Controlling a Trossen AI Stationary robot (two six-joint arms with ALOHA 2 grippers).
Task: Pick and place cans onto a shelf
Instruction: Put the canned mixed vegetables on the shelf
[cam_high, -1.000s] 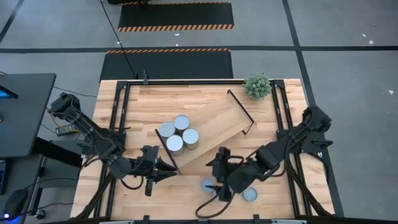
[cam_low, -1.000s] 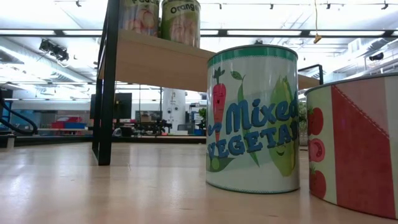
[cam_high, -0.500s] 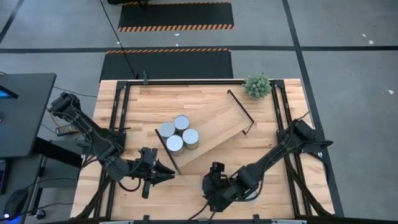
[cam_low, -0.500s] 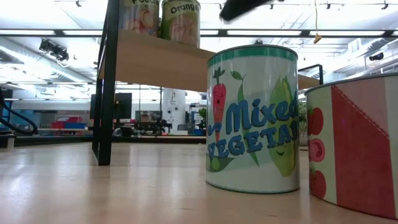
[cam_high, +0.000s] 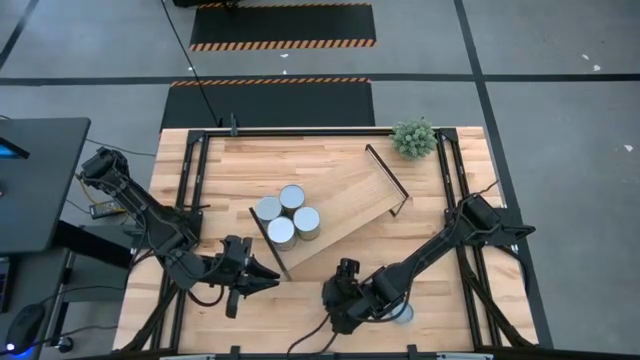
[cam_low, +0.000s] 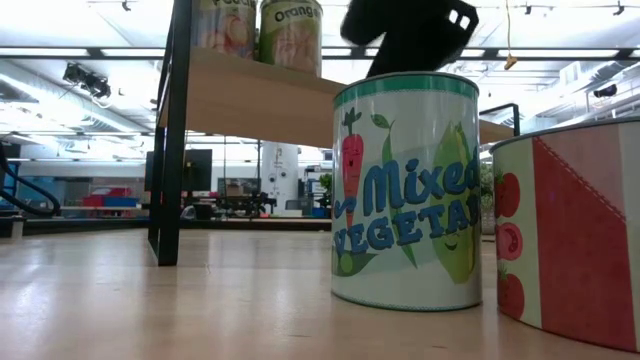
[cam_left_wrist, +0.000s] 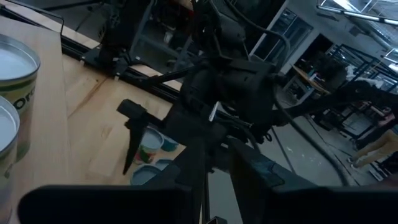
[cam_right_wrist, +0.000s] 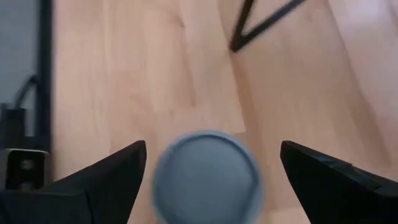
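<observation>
Lower now than half a second ago, the right gripper (cam_right_wrist: 205, 180) hangs over a blue-topped can (cam_right_wrist: 207, 177) near the table's front edge, hiding it from above. Its fingers (cam_right_wrist: 102, 171) are spread, the can between them, untouched. A second floor can (cam_high: 403, 314) is half-hidden; four cans (cam_high: 288, 215) crowd the shelf (cam_high: 345, 195). Left gripper (cam_high: 262, 279): cannot tell.

Right arm stretched from right bench edge toward front centre, wrist bent down. Right tool (cam_high: 337, 300) near front edge, fingers (cam_right_wrist: 102, 174) spread wide, pointing down. Left arm folded along left side, left tool (cam_high: 268, 278) high, pointing toward bench middle, fingers' state unclear.
</observation>
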